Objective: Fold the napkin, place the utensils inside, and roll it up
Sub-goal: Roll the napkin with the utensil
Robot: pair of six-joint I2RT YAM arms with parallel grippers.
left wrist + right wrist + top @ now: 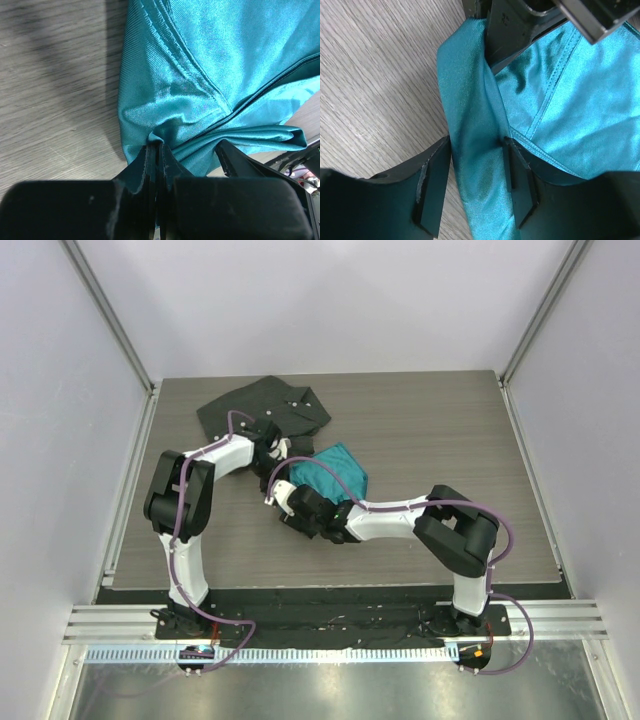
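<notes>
One teal napkin is clamped at its edge by the closed left fingers and straddled, ungripped, by the spread right fingers on the surface.

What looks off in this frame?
The napkin is bunched and creased, not flat: the left gripper pinches one edge, and the right gripper has its open jaws straddling a fold. A crumpled black shirt lies at the far side of the table.
</notes>
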